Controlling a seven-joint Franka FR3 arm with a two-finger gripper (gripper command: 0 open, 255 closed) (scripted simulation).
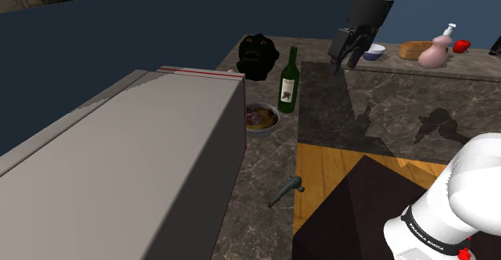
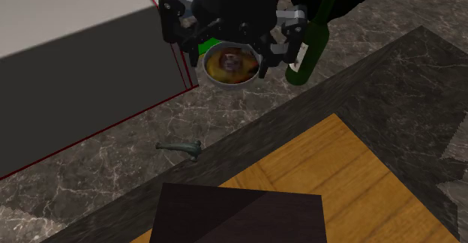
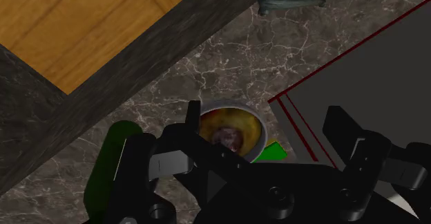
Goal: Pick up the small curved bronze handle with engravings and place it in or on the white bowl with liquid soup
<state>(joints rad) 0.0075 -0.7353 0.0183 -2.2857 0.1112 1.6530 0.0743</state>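
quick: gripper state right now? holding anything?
Gripper: open, jaws apart, nothing held; the handle lies on the counter.

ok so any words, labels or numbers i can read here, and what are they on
White lettering on the black band of the white robot arm: too small to read.
White label on the dark green glass bottle: dark marks, too blurred to read.
No other text visible.
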